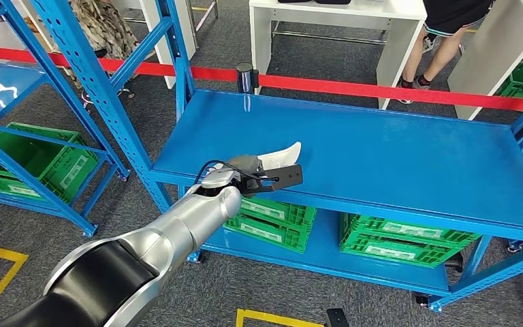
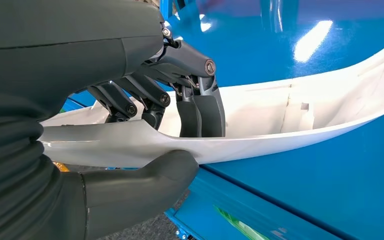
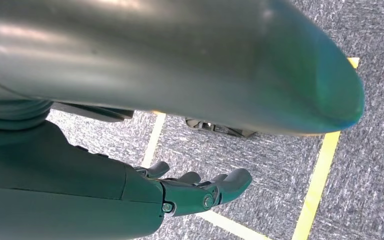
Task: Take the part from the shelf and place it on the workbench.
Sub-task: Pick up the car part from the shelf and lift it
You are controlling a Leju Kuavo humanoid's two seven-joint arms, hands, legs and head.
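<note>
My left hand (image 1: 248, 174) pinches the white part (image 1: 282, 154) mid-frame; it looks light, stiff, slick, best held at its rim.

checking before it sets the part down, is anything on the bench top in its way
Nothing visible is. The left hand holds the white part over the near edge of the blue bench top, and the surface around and beyond the part is bare.
</note>
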